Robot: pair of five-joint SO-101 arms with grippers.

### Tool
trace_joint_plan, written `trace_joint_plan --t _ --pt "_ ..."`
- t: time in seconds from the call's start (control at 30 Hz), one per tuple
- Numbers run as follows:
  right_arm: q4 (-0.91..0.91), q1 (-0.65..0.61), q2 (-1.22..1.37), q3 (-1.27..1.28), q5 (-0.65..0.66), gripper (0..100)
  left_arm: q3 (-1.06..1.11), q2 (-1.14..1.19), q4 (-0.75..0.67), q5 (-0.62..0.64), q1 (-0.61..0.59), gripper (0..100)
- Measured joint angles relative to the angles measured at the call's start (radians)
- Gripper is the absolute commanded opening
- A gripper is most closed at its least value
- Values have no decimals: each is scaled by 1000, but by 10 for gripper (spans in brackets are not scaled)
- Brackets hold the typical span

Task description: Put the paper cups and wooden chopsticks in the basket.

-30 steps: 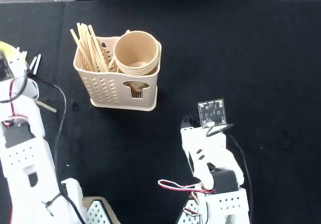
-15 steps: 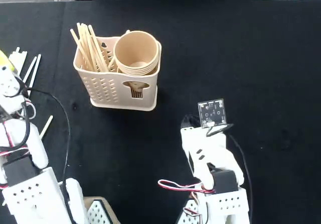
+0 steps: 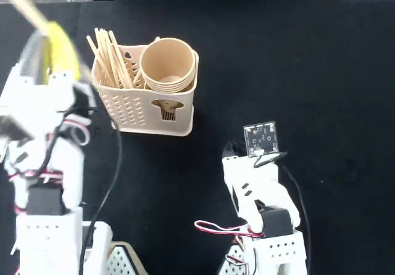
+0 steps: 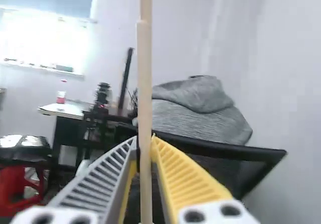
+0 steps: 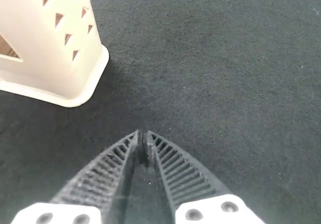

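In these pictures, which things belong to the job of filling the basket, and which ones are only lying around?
For the job: basket; stacked paper cups inside it; wooden chopsticks standing in it; one more chopstick gripped in the left tool.

Only around: black table; grey cushion in the room behind; right tool, shut, over the table.

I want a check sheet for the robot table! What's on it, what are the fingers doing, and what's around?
Surface: black table.
Job's things: basket holds wooden chopsticks and stacked paper cups; one more chopstick is held.
Clutter: nothing seen.
Grippers: left gripper raised beside the basket, fingers shut on the chopstick; right gripper low over the table, fingers shut on nothing.
Cables: black cable by the left arm; red and white wires at the right arm's base.
Surroundings: dark chair, grey cushion.
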Motion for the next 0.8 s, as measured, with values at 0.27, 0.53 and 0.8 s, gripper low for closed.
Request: trace_joint_plan --t 0.27,0.53,0.8 --pt "0 0 0 0 0 15 -43 222 -38 5 49 28" --pt "0 0 0 0 0 15 -183 358 -115 11 51 28" --pt "0 0 0 0 0 15 -443 474 -40 11 43 28"
